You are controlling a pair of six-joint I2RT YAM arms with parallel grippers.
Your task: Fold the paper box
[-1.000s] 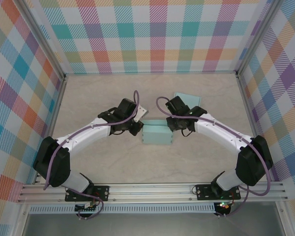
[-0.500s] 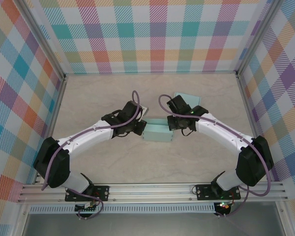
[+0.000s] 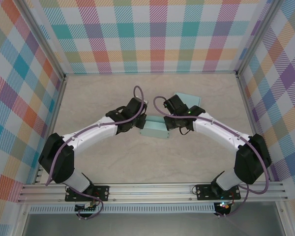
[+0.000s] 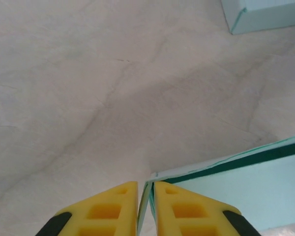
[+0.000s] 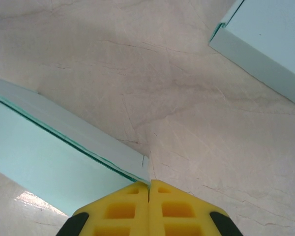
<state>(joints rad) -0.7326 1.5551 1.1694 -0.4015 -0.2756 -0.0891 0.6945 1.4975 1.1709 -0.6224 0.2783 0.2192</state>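
The teal paper box [image 3: 155,129] lies in the middle of the table, slightly tilted, with a gripper at each end. My left gripper [image 3: 142,123] is slightly open around its left end wall; in the left wrist view the yellow fingers [image 4: 113,206] stand slightly apart around the thin wall edge, and the box [image 4: 241,182] stretches off to the right. My right gripper [image 3: 170,124] is shut on the right end wall. In the right wrist view the gripper [image 5: 148,183] holds the corner of the box [image 5: 49,152], which runs off to the left.
A second teal box piece [image 3: 189,100] lies on the table behind the right gripper, and it appears as well in the left wrist view [image 4: 265,14] and the right wrist view [image 5: 265,39]. Plaid walls enclose the beige table [image 3: 98,93] on three sides.
Both arms have carried the box a little toward the back of the table, and it has turned slightly. The left gripper moved back and opened slightly.
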